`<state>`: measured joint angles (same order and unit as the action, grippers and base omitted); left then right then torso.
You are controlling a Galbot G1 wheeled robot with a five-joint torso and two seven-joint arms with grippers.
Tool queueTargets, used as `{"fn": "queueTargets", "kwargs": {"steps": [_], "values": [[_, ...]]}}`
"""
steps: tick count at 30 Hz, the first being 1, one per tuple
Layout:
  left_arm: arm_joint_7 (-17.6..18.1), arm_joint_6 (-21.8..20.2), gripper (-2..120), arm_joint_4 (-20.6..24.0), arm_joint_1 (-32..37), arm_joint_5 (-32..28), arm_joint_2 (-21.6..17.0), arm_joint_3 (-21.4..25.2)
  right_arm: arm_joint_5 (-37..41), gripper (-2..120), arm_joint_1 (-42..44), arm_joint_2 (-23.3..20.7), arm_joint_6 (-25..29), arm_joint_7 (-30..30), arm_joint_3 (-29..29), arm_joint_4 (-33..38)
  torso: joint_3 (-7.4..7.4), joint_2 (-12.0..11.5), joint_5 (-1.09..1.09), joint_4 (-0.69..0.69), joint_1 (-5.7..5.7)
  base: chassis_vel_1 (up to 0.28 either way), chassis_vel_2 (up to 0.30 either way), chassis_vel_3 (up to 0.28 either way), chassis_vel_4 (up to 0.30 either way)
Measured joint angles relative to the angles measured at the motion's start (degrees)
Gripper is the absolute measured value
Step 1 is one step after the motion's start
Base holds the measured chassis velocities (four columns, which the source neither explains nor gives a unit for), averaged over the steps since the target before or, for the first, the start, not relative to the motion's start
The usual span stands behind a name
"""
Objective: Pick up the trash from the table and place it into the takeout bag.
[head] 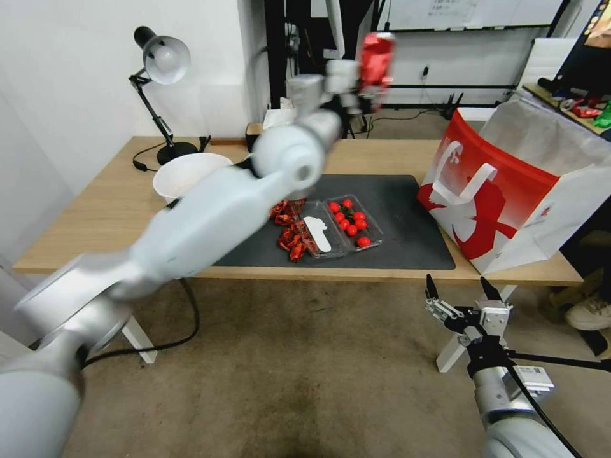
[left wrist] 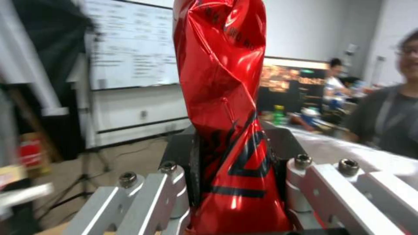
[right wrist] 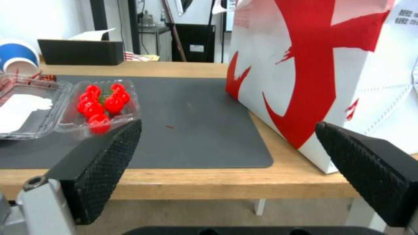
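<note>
My left gripper [head: 356, 79] is raised high above the far side of the table [head: 108, 210], shut on a crumpled red foil packet [head: 375, 60]; up close the packet [left wrist: 222, 98] stands crushed between the fingers [left wrist: 178, 182]. The red and white takeout bag [head: 509, 191] stands open at the table's right end, to the right of the held packet and lower. A blue paper cup [right wrist: 17, 57] lies at the mat's far left in the right wrist view. My right gripper [head: 459, 289] hangs open just in front of the table's front edge, near the bag [right wrist: 322, 65].
On the dark mat [head: 394, 222] lie a clear tray of red tomatoes [head: 350, 222] and red scraps [head: 289, 235]. A big white bowl [head: 188, 175] and a desk lamp [head: 159, 70] stand at the table's back left. A shoe [head: 589, 312] shows on the floor at right.
</note>
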<state>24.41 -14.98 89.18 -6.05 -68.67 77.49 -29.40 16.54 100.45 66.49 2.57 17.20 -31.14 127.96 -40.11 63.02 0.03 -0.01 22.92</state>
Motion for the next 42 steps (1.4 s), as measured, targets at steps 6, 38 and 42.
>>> {"fn": "queueTargets", "kwargs": {"steps": [6, 38, 42], "values": [[-5.11, -1.65, 26, -7.15, -5.13, 0.77, 8.59, -4.06, -0.11, 100, 0.73, 0.2, 0.0, 0.05, -0.76, 0.51, 0.0, 0.0, 0.0, 0.0, 0.0, 0.0, 0.0, 0.0, 0.0], [-17.67, -3.05, 26, -17.44, -15.42, 10.31, 14.73, -19.81, -1.77, 100, 2.21, 1.86, 0.0, -0.18, -0.63, 0.96, 0.0, 0.0, -0.03, 0.01, -0.01, 0.0, 0.0, 0.0, 0.0], [-17.83, -3.43, 26, -17.33, -16.04, 10.56, 14.72, -20.78, -1.77, 100, 2.17, 1.74, 0.0, -0.18, -0.62, 0.97, 0.0, 0.0, -0.02, 0.01, -0.01, 0.0, 0.0, 0.0, 0.0]]}}
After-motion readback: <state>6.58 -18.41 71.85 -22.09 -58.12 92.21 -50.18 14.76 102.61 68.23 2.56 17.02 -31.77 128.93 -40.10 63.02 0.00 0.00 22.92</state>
